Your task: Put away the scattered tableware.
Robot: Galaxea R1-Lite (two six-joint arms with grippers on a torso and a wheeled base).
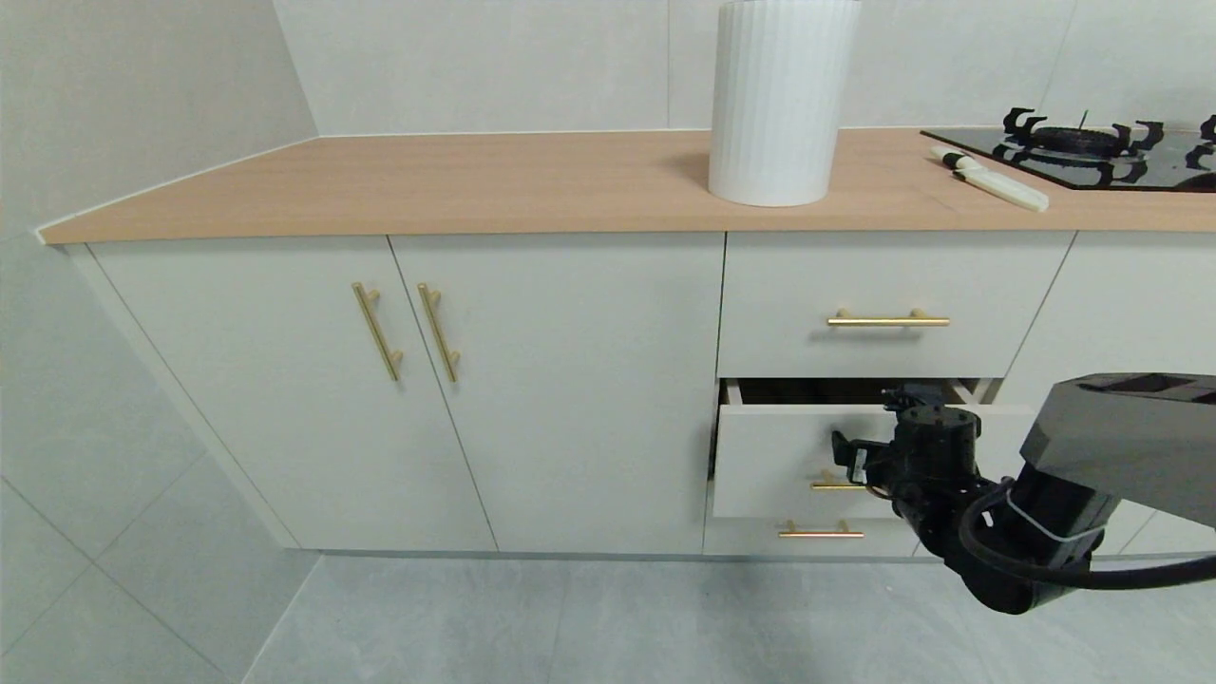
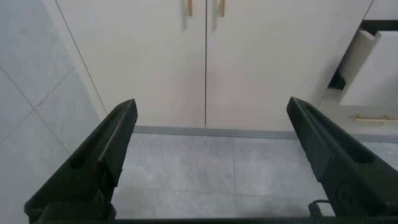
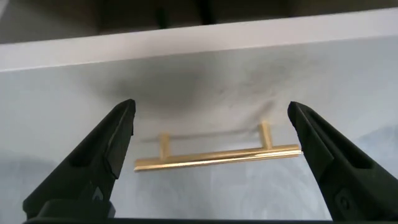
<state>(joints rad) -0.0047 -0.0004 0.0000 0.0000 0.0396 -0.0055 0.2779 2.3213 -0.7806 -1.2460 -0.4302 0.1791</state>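
The middle drawer under the wooden counter stands partly pulled out. My right gripper hangs just in front of it, close to the gold handle. In the right wrist view the gripper is open, with the handle between and beyond its fingers, untouched. A white-handled knife lies on the counter beside the hob. A tall white ribbed container stands on the counter. My left gripper is open and holds nothing, low before the cabinet doors.
The top drawer and the bottom drawer are closed. Two closed cabinet doors with gold handles fill the left part. Grey tiled floor lies in front. The open drawer juts out to one side of the left gripper.
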